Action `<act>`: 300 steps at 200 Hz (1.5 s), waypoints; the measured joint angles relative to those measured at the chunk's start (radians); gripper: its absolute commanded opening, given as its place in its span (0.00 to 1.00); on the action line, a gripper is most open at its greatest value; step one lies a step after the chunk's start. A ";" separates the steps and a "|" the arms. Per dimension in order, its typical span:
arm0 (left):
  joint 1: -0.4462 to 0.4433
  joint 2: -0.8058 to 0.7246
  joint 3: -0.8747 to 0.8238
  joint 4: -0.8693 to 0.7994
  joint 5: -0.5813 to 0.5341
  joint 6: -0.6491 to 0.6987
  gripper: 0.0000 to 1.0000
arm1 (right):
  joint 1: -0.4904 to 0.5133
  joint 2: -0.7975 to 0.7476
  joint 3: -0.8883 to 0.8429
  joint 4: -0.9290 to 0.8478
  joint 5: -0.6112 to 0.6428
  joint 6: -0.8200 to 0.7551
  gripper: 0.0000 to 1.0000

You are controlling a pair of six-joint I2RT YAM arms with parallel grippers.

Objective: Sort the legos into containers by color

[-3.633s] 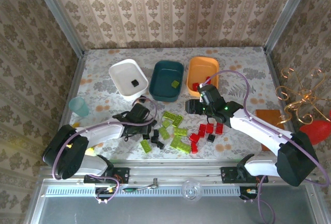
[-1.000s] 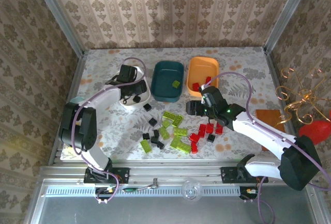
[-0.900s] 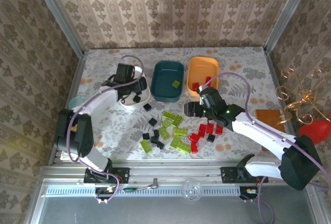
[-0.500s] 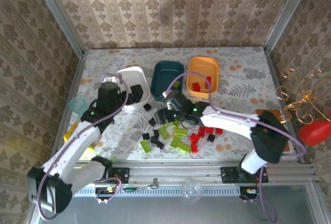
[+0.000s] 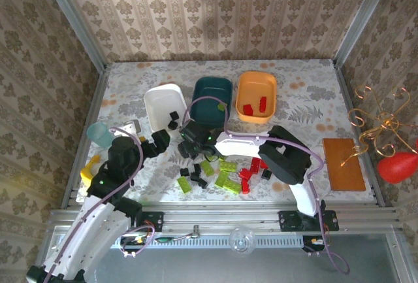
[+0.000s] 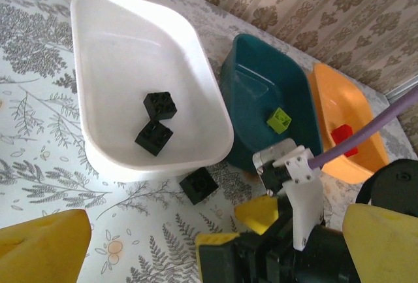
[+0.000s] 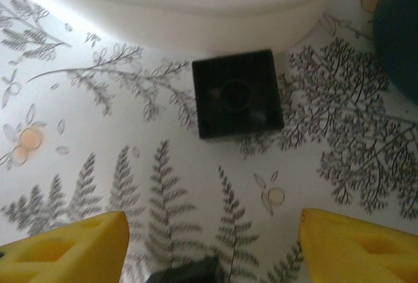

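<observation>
The white tray point(image 5: 160, 97) holds two black legos point(image 6: 160, 105), the dark teal tray point(image 5: 212, 93) one lime-green lego point(image 6: 279, 119), and the orange tray point(image 5: 257, 87) red legos point(image 5: 262, 104). Loose green legos point(image 5: 228, 166), red legos point(image 5: 255, 163) and black legos point(image 5: 195, 177) lie scattered in front of the trays. My left gripper point(image 5: 159, 140) point(image 6: 212, 231) is open and empty, near the white tray's front. My right gripper point(image 5: 191, 140) point(image 7: 212, 237) reaches across beside it, open over the table. A black square lego point(image 7: 238, 93) sits just beyond its fingertips, against the white tray's rim point(image 7: 196, 2).
A pale-teal cup point(image 5: 99, 133) stands at the left, with a yellow object point(image 5: 88, 168) nearer the table's edge. A brown board point(image 5: 345, 164) lies at the right. The right arm's link point(image 5: 281, 155) spans above the red legos. Metal rails frame the table.
My left gripper opened and pulled back from the white tray, which now holds a second black lego. My right arm swung left from the red legos to the black lego by the white tray.
</observation>
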 measured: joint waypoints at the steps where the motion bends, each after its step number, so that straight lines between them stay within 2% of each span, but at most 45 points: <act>1: 0.000 0.000 -0.001 -0.001 0.000 0.000 1.00 | 0.000 0.003 0.003 0.001 0.002 -0.002 0.68; 104: 0.000 0.002 -0.017 -0.015 0.000 -0.012 1.00 | -0.006 0.157 0.172 0.030 0.117 -0.033 0.58; 154: 0.000 -0.003 -0.017 -0.040 0.000 -0.012 1.00 | -0.018 0.180 0.177 0.051 0.123 -0.048 0.39; 194: 0.000 -0.018 -0.023 -0.044 0.000 -0.016 1.00 | -0.019 0.094 0.021 0.145 0.093 -0.055 0.30; 243: 0.000 -0.027 -0.027 -0.050 0.000 -0.016 1.00 | 0.001 -0.150 -0.205 0.166 0.018 -0.054 0.26; 270: 0.000 -0.058 -0.044 -0.054 -0.001 -0.016 1.00 | 0.002 -0.219 -0.145 0.157 -0.046 -0.055 0.25; 300: 0.000 -0.070 -0.047 -0.077 -0.005 -0.016 1.00 | -0.013 -0.136 0.087 0.113 -0.097 -0.071 0.25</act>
